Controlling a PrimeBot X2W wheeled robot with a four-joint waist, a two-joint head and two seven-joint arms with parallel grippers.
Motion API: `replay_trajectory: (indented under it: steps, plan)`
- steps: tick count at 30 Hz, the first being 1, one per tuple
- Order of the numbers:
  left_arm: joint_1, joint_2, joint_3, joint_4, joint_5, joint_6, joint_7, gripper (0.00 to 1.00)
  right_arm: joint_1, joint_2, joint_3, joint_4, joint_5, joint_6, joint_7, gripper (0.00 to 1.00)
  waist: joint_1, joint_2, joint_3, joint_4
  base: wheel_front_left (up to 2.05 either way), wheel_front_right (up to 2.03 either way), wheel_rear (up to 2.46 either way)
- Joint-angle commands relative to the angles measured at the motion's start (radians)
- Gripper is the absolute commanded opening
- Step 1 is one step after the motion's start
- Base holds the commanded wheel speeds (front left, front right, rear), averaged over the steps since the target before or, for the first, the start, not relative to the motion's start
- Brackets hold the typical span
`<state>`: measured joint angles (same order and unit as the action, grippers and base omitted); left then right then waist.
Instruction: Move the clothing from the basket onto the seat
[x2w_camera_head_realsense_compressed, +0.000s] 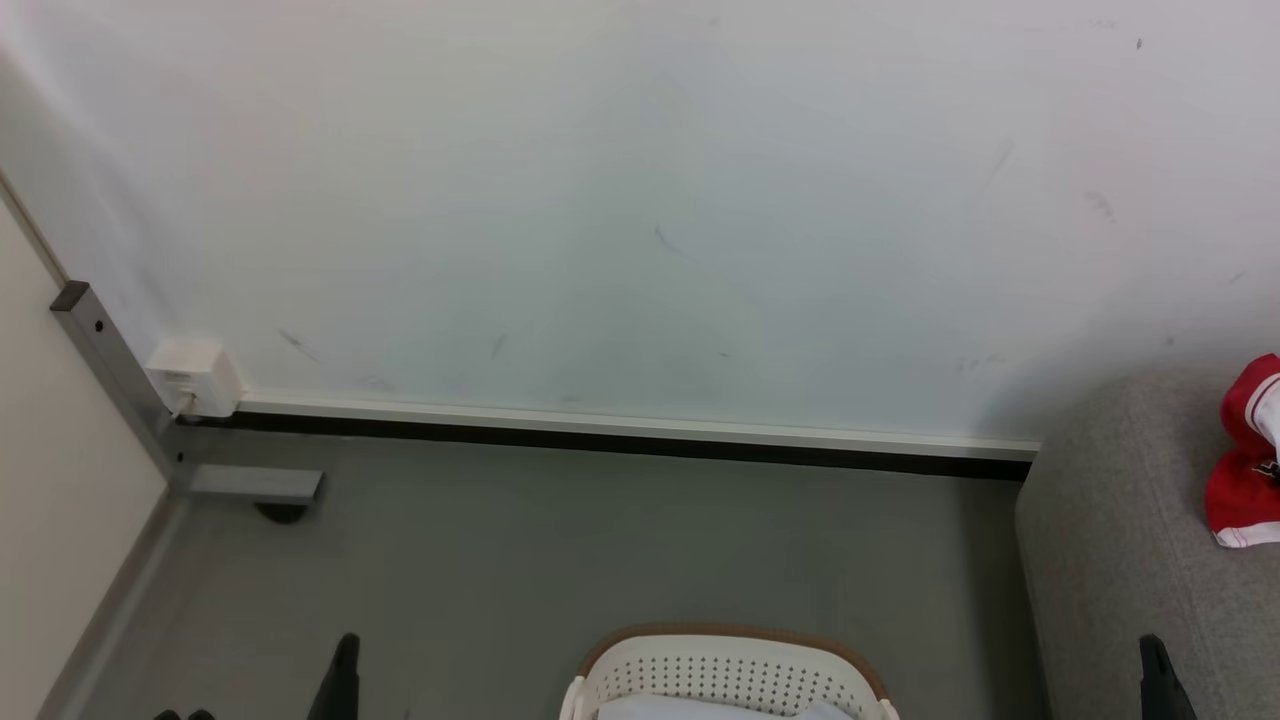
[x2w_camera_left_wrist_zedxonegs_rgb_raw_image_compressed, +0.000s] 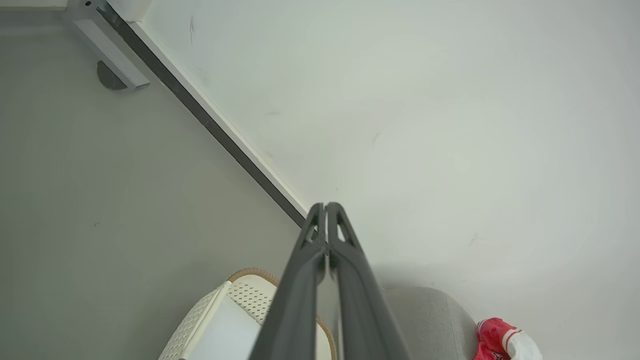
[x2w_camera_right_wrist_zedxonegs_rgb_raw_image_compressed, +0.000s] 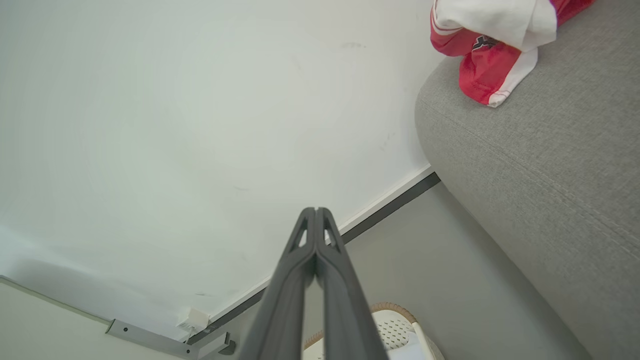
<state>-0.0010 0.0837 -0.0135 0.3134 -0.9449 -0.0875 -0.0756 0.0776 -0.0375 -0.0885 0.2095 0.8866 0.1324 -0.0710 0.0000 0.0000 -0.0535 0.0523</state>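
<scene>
Pointing up toward the wall, my left gripper has its two dark fingers pressed together, tips touching, and my right gripper stands the same way, fingers together at the tips. From my head I see their tips at the bottom corners, the left one over the grey floor, the right one in front of the seat. The basket sits on the floor between them, at the bottom middle, well apart from the wall, with its perforated cream wall and brown rim showing. Inside it lies something pale and smooth, and I cannot tell whether that is cloth or the basket's own bottom. The seat takes the lower right, its rounded grey corner close to the baseboard, near the basket with a strip of floor between them. The clothing lies on the seat at the right edge of my head view: a crumpled red and white bundle with white stripe trim and a bit of dark lettering. My right wrist view shows a white part folded over the red. At the far left a grey metal post meets the floor, with a small white box on the wall beside it.
</scene>
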Motion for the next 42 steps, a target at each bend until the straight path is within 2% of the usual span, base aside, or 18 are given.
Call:
replay_trajectory:
  steps: [1, 42]
  plan:
    - [-0.023, 0.003, 0.009, -0.015, -0.029, -0.006, 0.008, 0.0, -0.028, -0.011, -0.005, -0.007, 0.034, -0.001, 0.006, 0.0, 0.0, 0.0, 0.001, -0.001, 0.0, 0.0, 0.0]
    - [-0.079, -0.019, 0.083, -0.049, -0.416, -0.029, 0.12, 0.0, -0.129, -0.015, -0.018, 0.019, 0.452, -0.002, 0.115, 0.0, 0.0, 0.0, 0.03, -0.027, 0.0, 0.0, 0.0]
